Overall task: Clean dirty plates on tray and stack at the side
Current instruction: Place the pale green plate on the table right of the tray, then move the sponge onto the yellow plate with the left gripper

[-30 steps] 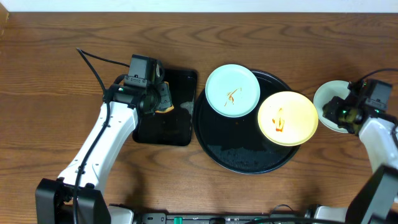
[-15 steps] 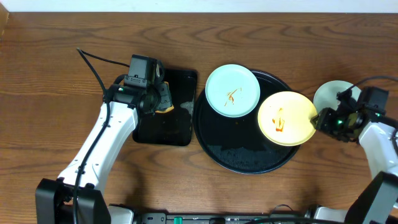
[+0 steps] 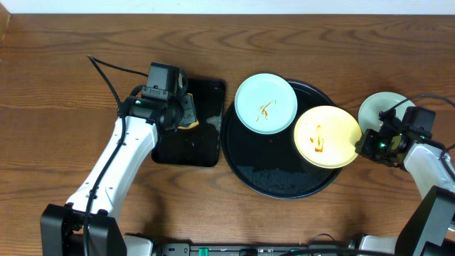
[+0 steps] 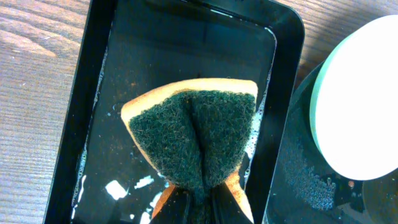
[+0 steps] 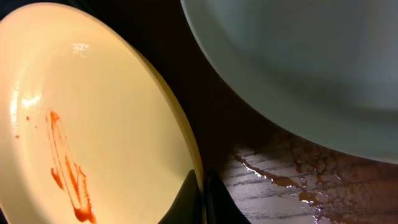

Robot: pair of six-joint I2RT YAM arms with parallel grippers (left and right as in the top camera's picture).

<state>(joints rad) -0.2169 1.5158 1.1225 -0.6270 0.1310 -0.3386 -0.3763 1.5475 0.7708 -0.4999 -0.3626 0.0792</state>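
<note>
A pale yellow plate (image 3: 327,135) with a red smear lies on the right part of the round black tray (image 3: 270,178). My right gripper (image 3: 364,144) is shut on its right rim; the right wrist view shows the thin fingers of this gripper (image 5: 203,199) pinching the edge of the yellow plate (image 5: 93,124). A mint-blue plate (image 3: 265,104) with orange smears rests on the tray's upper left. Another mint plate (image 3: 380,110) sits on the wood at the right side. My left gripper (image 3: 186,114) is shut on a green-and-yellow sponge (image 4: 193,134).
A rectangular black tray (image 3: 185,146) holding water and foam lies under the sponge, left of the round tray. Wet streaks (image 5: 286,180) mark the wood between the yellow plate and the mint plate (image 5: 298,62). The left arm's cable (image 3: 106,67) trails toward the back left.
My right gripper moved left from the mint plate at the side to the yellow plate's rim and shut on it. The left arm and sponge have not moved.
</note>
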